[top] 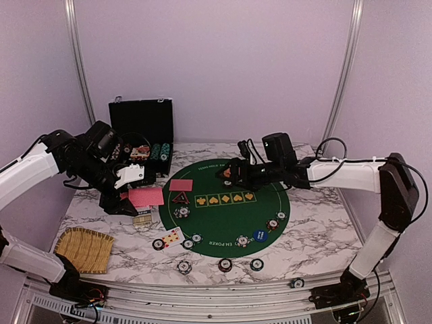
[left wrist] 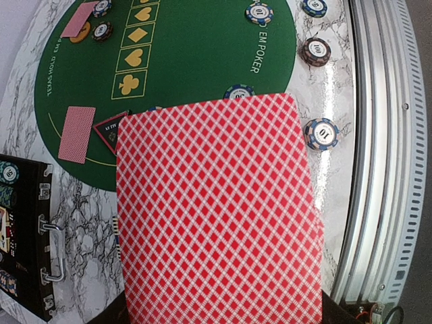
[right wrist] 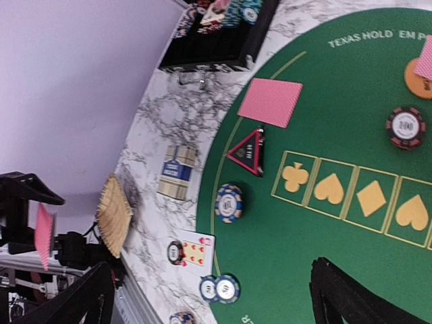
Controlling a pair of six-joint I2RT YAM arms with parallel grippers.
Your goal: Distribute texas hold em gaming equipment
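Note:
My left gripper point(top: 125, 200) is shut on a red-backed playing card point(left wrist: 216, 209) and holds it above the marble beside the green poker mat point(top: 229, 219). The card hides its fingers in the left wrist view. My right gripper point(top: 228, 174) is open and empty over the mat's far side; its fingers point(right wrist: 341, 290) stand wide apart. On the mat lie a red-backed card point(right wrist: 270, 101), a dark triangular marker point(right wrist: 246, 150), a striped chip point(right wrist: 229, 202), an orange button point(right wrist: 418, 77) partly under another card, and a blue button point(top: 259, 235). Several chips point(top: 225, 264) ring the mat's near edge.
An open black chip case point(top: 142, 138) stands at the back left. A woven straw mat point(top: 84, 248) lies at the front left. A blue card box point(right wrist: 177, 172) and a face-up card point(right wrist: 196, 250) with a chip on its edge lie left of the mat. One chip point(top: 298, 283) sits by the front rail.

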